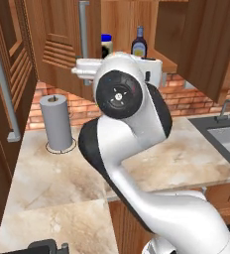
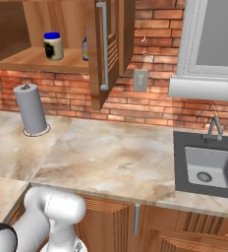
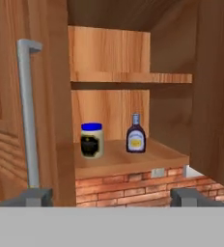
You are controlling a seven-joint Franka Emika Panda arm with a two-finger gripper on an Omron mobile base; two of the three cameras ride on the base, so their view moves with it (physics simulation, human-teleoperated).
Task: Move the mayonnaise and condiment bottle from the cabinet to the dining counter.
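The mayonnaise, a cream jar with a blue lid, stands upright on the lower shelf of the open cabinet. To its right stands the condiment bottle, dark with a pale label; in the right base view the bottle is half hidden behind the open door. In the hand view my gripper faces the shelf from some way off, at or just above shelf level. It is open, its fingertips far apart with nothing between them. The dining counter is out of view.
The open cabinet door with its grey bar handle hangs at the left of the opening. A grey paper towel roll stands on the marble worktop. A sink and faucet lie to the right.
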